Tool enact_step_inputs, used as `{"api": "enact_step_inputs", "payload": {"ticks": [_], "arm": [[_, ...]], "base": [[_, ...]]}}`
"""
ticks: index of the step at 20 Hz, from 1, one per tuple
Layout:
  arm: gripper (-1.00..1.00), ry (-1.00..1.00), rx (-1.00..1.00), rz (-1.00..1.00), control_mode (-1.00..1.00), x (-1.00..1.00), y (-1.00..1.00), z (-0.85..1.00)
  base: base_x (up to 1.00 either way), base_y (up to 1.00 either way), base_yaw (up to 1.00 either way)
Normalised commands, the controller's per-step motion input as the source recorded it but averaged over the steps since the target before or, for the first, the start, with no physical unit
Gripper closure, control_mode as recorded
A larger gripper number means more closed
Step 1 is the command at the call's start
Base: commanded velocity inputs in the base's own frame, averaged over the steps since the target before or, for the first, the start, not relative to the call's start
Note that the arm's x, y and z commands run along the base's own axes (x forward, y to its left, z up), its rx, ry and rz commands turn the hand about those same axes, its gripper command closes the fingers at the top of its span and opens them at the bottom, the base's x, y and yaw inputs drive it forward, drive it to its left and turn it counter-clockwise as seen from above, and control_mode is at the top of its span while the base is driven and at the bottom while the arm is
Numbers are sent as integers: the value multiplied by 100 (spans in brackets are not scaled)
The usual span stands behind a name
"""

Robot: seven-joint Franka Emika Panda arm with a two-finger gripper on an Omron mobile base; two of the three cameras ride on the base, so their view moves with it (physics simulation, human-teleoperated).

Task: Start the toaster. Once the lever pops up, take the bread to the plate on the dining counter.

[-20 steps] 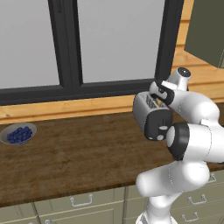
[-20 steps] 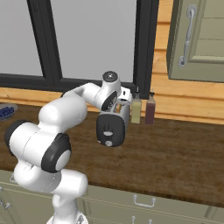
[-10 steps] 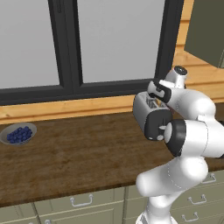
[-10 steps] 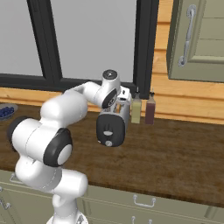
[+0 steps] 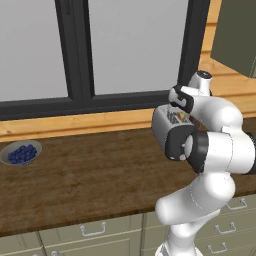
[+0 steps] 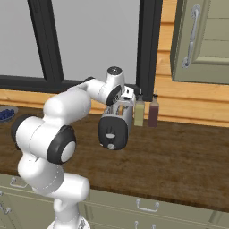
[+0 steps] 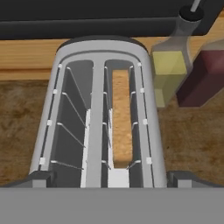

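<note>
Claw: my claw (image 7: 112, 186) hung over the toaster with its jaws spread wide and nothing between them; in the hand view the two dark finger tips (image 7: 37, 179) sat far apart at the toaster's near end.
Toaster: the silver toaster (image 6: 117, 125) stood on the wood counter (image 6: 179, 156) under the window, its black end panel (image 6: 113, 133) facing the near edge.
Bread: the hand view looked straight down into the two slots, and the tan bread (image 7: 122, 118) sat in the right-hand one, low between the wire guides; the left slot held no slice.
Lever: I could not make out the tab in the right base view with any certainty.
Left base view: my forearm and hand covered part of the toaster (image 5: 167, 125), but most of its silver side, its black end and a bit of the top were seen; the slots could not be read from there.
Bottles: a yellow bottle (image 6: 139, 112) and a dark red bottle (image 6: 153, 112) stood just beside the toaster on its right, against the wall; the hand view had them (image 7: 168, 74) at the toaster's far corner.
Bowl: a grey bowl of blueberries (image 5: 21, 152) lay far to the left on the same counter, well apart from the toaster.
</note>
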Motion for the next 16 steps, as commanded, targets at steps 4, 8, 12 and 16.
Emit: {"api": "enact_step_inputs", "payload": {"ticks": [4,8,12,16], "arm": [[-100,0,0,0,-100,3,-16,-14],[-100,1,0,0,-100,14,-2,-9],[-100,1,0,0,-100,12,0,-5],[-100,2,0,0,-100,14,0,-3]], "base": [[0,0,0],[0,0,0],[0,0,0],[0,0,0]]}}
